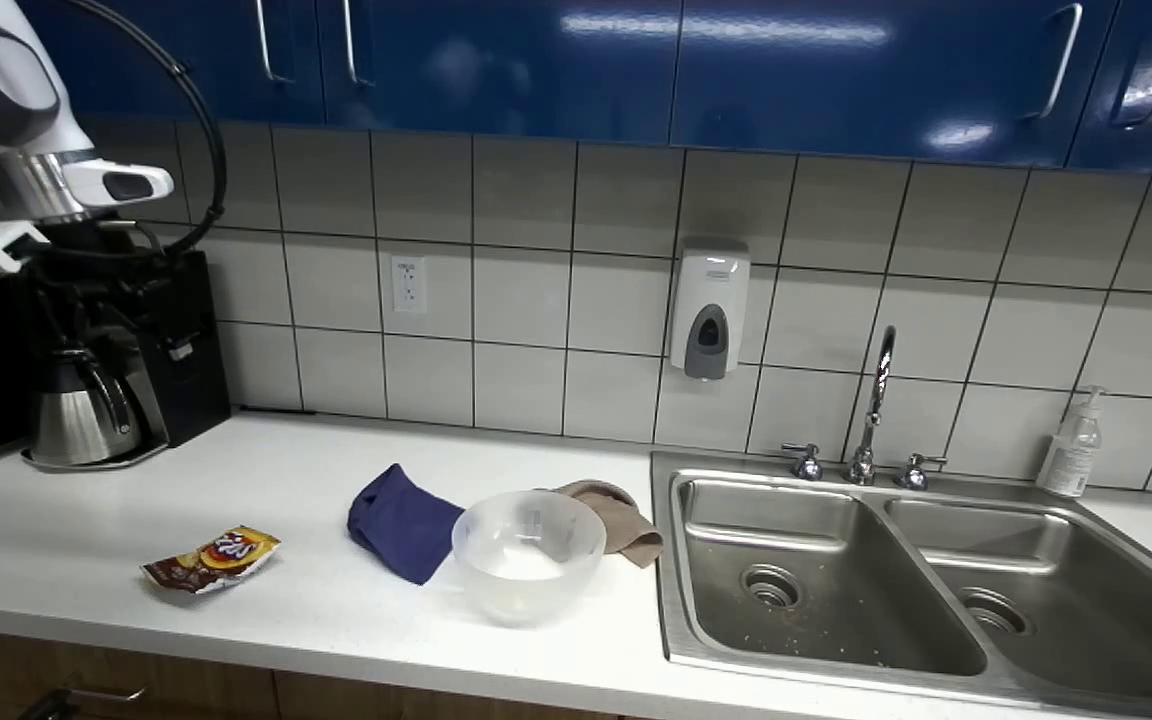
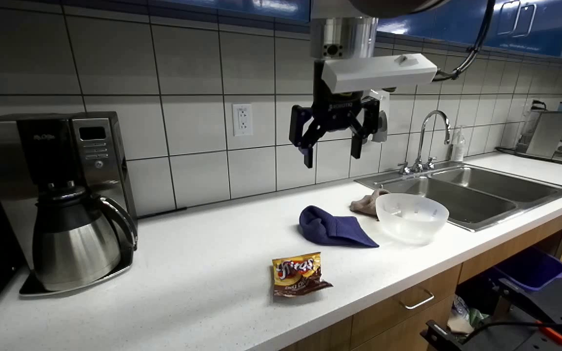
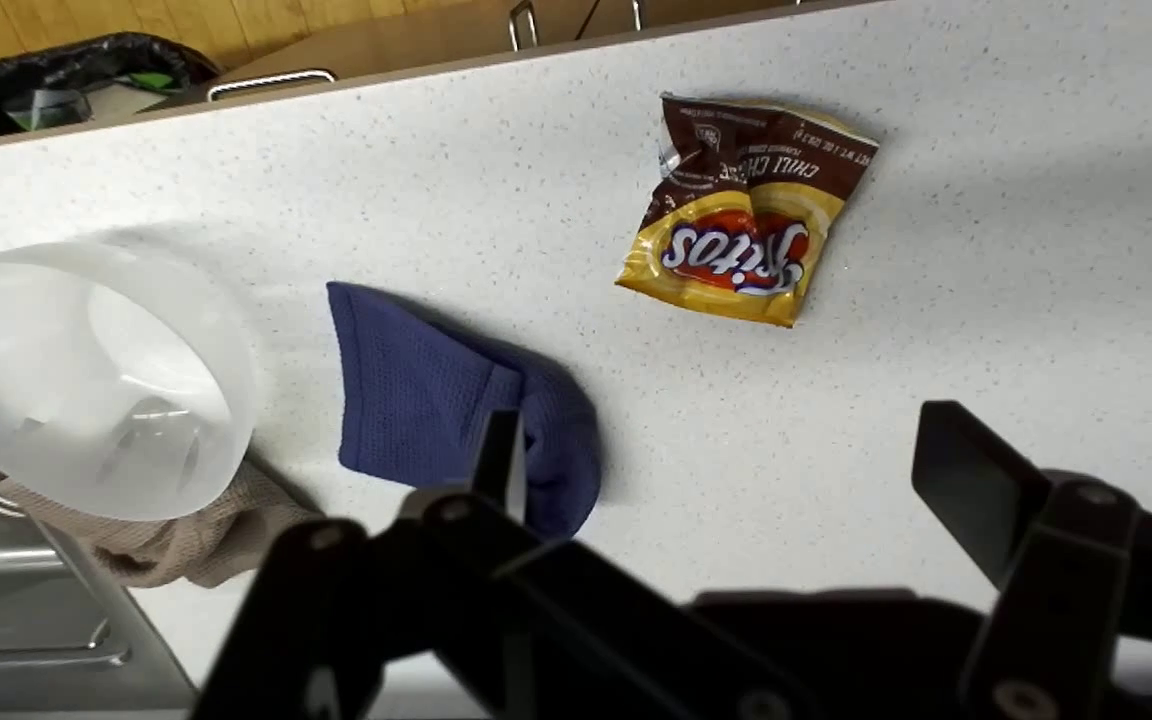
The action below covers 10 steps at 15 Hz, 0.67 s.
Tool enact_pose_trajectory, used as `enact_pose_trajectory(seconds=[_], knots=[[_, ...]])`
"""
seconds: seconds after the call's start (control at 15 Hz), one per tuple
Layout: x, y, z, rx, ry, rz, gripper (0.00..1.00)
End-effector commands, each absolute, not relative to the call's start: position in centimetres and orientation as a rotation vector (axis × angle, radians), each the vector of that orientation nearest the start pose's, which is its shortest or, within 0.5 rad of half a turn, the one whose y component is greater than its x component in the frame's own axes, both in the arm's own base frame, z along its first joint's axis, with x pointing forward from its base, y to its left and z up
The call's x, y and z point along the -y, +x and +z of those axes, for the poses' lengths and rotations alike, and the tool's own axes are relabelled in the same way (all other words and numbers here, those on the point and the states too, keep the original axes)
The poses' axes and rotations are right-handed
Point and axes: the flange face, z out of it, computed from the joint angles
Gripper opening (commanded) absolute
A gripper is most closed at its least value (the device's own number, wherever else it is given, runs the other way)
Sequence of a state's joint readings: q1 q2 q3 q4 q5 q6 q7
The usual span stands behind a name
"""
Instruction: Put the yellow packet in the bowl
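The desk (image 2: 203, 258) is the largest thing here, long and white, with its back edge along the tiled wall (image 1: 526, 290) and its front edge above the wooden drawers (image 2: 393, 312). The double sink (image 1: 836, 600) is set into it, and well apart from the sink, close to the back edge, stands the coffee maker (image 2: 61, 156). The bowl (image 2: 410, 226), open side up, stands near the sink, nearer to the front edge than to the back one. The hand (image 2: 332, 153) hangs high above the desk; it is spread wide and holds nothing. A dark blue cloth (image 2: 334, 229) lies just beside the bowl, more toward the back edge. The yellow packet (image 2: 298, 274), partly brown, is smaller; it lies crumpled near the front edge, on the coffee maker's side of the cloth, well apart from the bowl. From this I judge that the present step is the approach, and the grasp is not yet made. The next move calls for bringing the hand toward the front edge and then down, with the packet inside its opening, before it closes. The packet looks soft, so a grip across its middle may be safer. After that it should be carried to the bowl and let go there
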State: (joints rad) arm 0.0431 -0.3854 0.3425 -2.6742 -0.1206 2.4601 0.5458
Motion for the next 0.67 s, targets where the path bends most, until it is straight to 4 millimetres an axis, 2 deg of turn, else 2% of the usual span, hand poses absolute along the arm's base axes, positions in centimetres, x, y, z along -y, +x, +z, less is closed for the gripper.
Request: enact_pose_trajectory(seconds=[0.0,0.6], knots=[[-14.9,38.4,34.2,-0.071,-3.239,-0.354,1.00],[-15.1,39.3,28.0,0.084,-3.231,-0.272,1.00]])
